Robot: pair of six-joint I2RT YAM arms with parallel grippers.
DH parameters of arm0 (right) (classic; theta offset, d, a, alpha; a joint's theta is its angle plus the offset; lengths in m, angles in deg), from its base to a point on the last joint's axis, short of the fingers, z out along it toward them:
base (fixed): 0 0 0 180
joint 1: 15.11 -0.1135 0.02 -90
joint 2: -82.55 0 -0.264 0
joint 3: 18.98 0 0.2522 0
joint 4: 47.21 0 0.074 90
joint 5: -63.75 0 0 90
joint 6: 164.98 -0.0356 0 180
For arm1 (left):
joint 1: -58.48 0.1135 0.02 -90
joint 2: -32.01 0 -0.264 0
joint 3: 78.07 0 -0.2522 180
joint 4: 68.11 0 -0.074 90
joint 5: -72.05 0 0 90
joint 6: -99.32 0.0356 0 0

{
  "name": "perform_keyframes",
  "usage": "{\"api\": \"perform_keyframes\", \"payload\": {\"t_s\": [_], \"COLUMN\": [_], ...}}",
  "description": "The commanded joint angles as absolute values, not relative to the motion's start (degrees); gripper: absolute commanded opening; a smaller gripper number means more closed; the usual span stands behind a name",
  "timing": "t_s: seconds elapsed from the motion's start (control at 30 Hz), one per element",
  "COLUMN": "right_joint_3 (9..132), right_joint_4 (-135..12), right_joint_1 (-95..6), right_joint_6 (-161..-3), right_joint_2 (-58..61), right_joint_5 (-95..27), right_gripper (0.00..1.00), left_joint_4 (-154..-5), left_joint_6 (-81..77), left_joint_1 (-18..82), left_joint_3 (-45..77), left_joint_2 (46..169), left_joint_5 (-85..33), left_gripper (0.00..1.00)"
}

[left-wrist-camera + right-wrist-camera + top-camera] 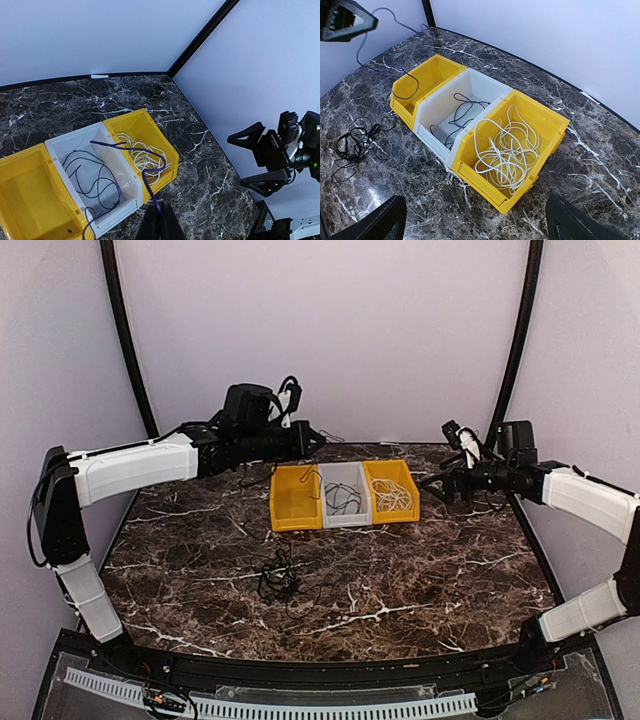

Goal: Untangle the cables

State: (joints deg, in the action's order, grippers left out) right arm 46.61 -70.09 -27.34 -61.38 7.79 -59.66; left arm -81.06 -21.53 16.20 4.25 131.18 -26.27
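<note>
Left wrist view: left hand (160, 224) cut by bottom edge, only pinched tips showing, dark cable (151, 192) vanishing between them; left yellow bin (25, 200) cropped at left and bottom. Right wrist view: right hand (475, 217) cropped, two dark finger ends only. Top view: black tangle (279, 580) on counter (430, 570), strands too fine to separate.

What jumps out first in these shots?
A white cable coiled in the right yellow bin and a black cable in the grey bin beside it, mid-table. Then the left gripper, shut on a dark cable hanging free of the tangled black cable heaped on the marble table in front.
</note>
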Motion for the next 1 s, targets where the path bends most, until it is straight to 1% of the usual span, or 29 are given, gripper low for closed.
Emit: {"api": "perform_keyframes", "payload": {"t_s": [0.0, 0.17, 0.4, 0.73, 0.8, 0.97], "right_joint_3": [44.45, 45.12, 44.35, 44.1, 44.0, 44.0], "right_joint_4": [-64.97, -65.12, -64.68, -64.41, -64.46, -64.31], "right_joint_1": [-26.01, -26.0, -25.68, -25.66, -25.66, -25.66], "right_joint_6": [-62.41, -62.65, -61.76, -61.12, -60.97, -60.79], "right_joint_2": [9.93, 9.08, 9.52, 8.7, 8.83, 8.52], "right_joint_5": [-64.15, -64.67, -64.31, -65.27, -65.36, -65.81], "right_gripper": [0.99, 0.99, 0.99, 0.98, 0.98, 0.98], "left_joint_4": [-74.75, -73.81, -70.04, -63.98, -63.62, -66.02], "left_joint_6": [-23.48, -23.55, -26.19, -27.52, -27.24, -25.14], "left_joint_1": [16.03, 16.46, 18.03, 17.91, 17.66, 17.34], "left_joint_3": [-0.6, -6.74, -9.1, -11.64, -10.54, -7.72], "left_joint_2": [137.27, 144.71, 151.94, 150.09, 148.48, 146.0], "left_joint_5": [-28.07, -27.65, -28.72, -38.95, -37.75, -29.98], "left_gripper": [0.0, 0.0, 0.0, 0.0, 0.0, 0.0]}}
